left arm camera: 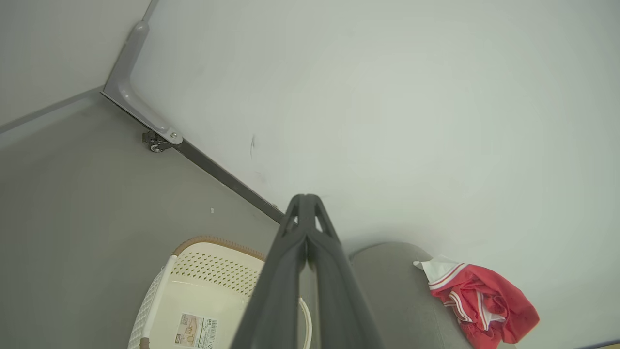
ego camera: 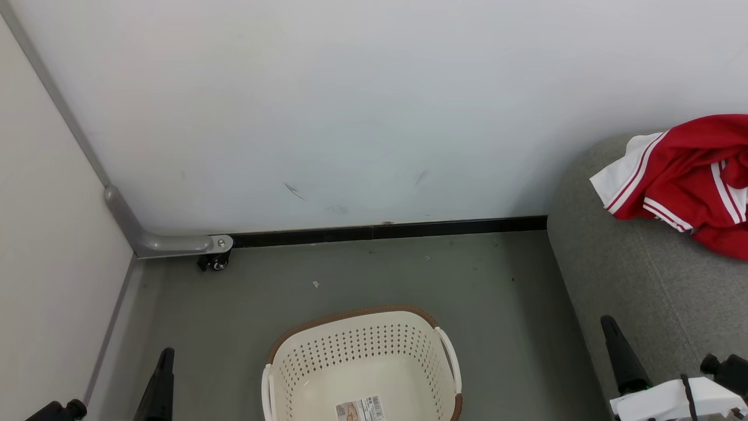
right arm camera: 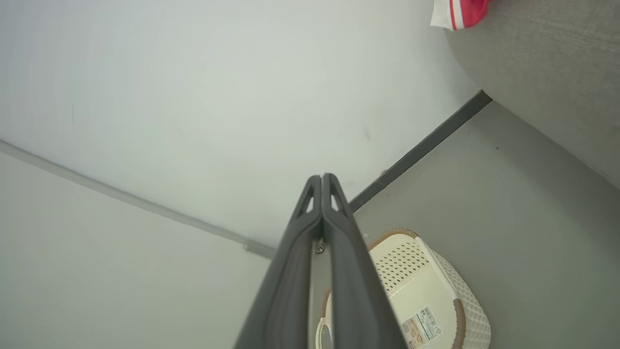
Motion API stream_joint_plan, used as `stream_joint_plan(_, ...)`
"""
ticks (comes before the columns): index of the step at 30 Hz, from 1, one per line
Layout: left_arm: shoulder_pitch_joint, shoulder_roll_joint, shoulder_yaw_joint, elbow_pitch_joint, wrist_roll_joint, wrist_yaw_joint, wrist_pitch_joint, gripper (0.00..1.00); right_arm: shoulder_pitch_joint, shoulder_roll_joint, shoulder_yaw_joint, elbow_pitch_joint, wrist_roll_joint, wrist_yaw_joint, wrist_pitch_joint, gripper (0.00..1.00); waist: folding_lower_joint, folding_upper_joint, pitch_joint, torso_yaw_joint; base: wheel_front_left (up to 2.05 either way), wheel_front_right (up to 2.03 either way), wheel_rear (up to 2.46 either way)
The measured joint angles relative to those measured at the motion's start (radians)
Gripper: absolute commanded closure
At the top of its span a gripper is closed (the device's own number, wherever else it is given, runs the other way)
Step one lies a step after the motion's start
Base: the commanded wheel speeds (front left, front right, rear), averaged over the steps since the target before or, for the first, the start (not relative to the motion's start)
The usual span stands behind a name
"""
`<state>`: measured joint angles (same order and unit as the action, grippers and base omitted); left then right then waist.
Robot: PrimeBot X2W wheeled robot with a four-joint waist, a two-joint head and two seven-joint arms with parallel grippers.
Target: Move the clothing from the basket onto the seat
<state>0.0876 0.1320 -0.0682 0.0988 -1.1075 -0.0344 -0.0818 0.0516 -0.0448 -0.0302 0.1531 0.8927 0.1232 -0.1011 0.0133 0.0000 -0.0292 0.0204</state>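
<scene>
Our left gripper [left arm camera: 305,201] sits closest to us at the lower left, its two long dark fingers pressed together at the tips and holding nothing. It hangs above the grey floor [ego camera: 409,275], just left of the cream-white oval plastic laundry basket [ego camera: 362,345] with perforated walls and a brown rim band. Our right gripper [right arm camera: 321,179], at the lower right, is likewise closed tight and carries nothing. It hovers over the front edge of the large grey woven-fabric sofa [ego camera: 631,280].

Between the two grippers the laundry basket stands upright on the floor, near the sofa but apart from it. Inside it we see its smooth pale bottom and a printed barcode label [ego camera: 360,409] stuck there.

We find the clothing [ego camera: 692,175], a crumpled red sports garment with white panels and red-and-white striped trim, lying on the sofa seat close to the white wall [ego camera: 350,117], well apart from the laundry basket. A black skirting strip [ego camera: 385,231] runs along the wall's foot, and a grey metal bracket [ego camera: 169,242] with a small castor stands in the corner.
</scene>
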Motion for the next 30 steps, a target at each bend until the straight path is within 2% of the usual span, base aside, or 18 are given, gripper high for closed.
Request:
stream_joint_plan(9,-0.021,-0.009,0.018,0.029,-0.106,-0.018,0.023,1.0,-0.033,-0.01,-0.007,0.024,0.148,0.0,0.031,1.0,-0.0081,0.0,0.01,-0.004,0.0,0.0,0.0)
stream_joint_plan(13,-0.033,-0.014,0.026,0.045,-0.152,-0.023,0.038,1.0,-0.037,-0.015,-0.01,0.031,0.212,0.0,0.041,1.0,-0.0103,0.0,0.014,-0.006,0.0,0.0,0.0)
stream_joint_plan(30,-0.086,-0.037,0.059,0.1,-0.344,-0.049,0.092,1.0,-0.065,-0.026,-0.018,0.07,0.486,0.0,0.095,1.0,-0.0125,0.0,0.026,-0.013,0.0,0.0,0.0)
